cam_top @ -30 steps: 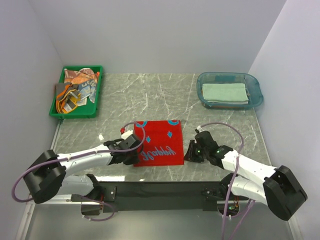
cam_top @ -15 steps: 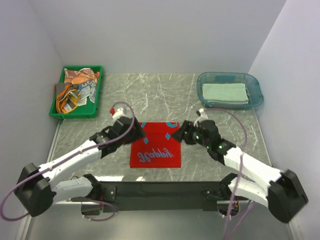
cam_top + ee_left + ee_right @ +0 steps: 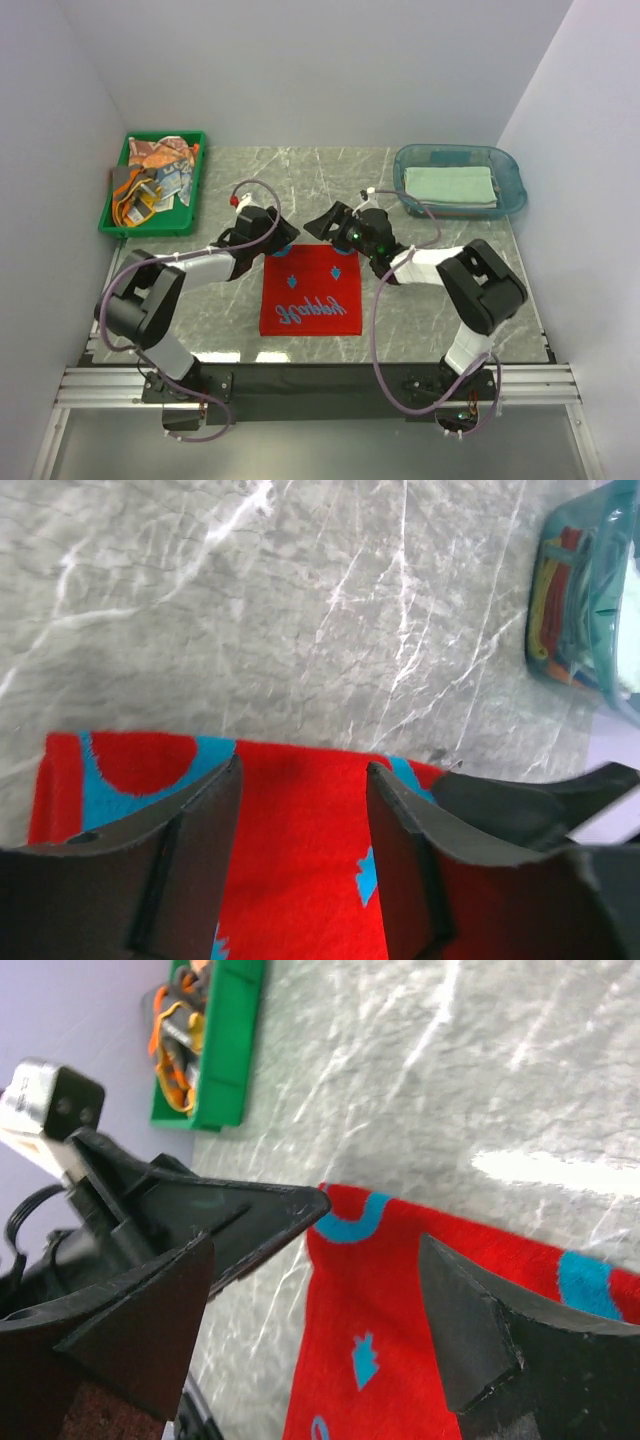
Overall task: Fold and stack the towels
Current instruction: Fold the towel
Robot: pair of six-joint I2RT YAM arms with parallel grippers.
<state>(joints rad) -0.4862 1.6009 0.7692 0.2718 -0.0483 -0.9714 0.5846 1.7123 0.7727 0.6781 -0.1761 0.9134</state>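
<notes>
A red towel (image 3: pixel 310 290) with blue lettering lies flat on the marble table, and its far edge shows in both wrist views (image 3: pixel 300 880) (image 3: pixel 400 1300). My left gripper (image 3: pixel 278 240) (image 3: pixel 300 780) is open over the towel's far left corner, with only cloth beneath the jaws. My right gripper (image 3: pixel 325 225) (image 3: pixel 318 1245) is open wide over the far right part of that edge, holding nothing. The two grippers point at each other, close together. Several crumpled towels (image 3: pixel 155 175) fill a green tray. A folded pale green towel (image 3: pixel 450 185) lies in a blue tub.
The green tray (image 3: pixel 150 228) (image 3: pixel 225 1050) stands at the far left of the table. The clear blue tub (image 3: pixel 460 207) (image 3: pixel 590 590) stands at the far right. Grey walls close in the table on three sides.
Both grippers have opened and moved from the red towel's near sides to its far edge. The towel now lies straighter and a little lower left.
</notes>
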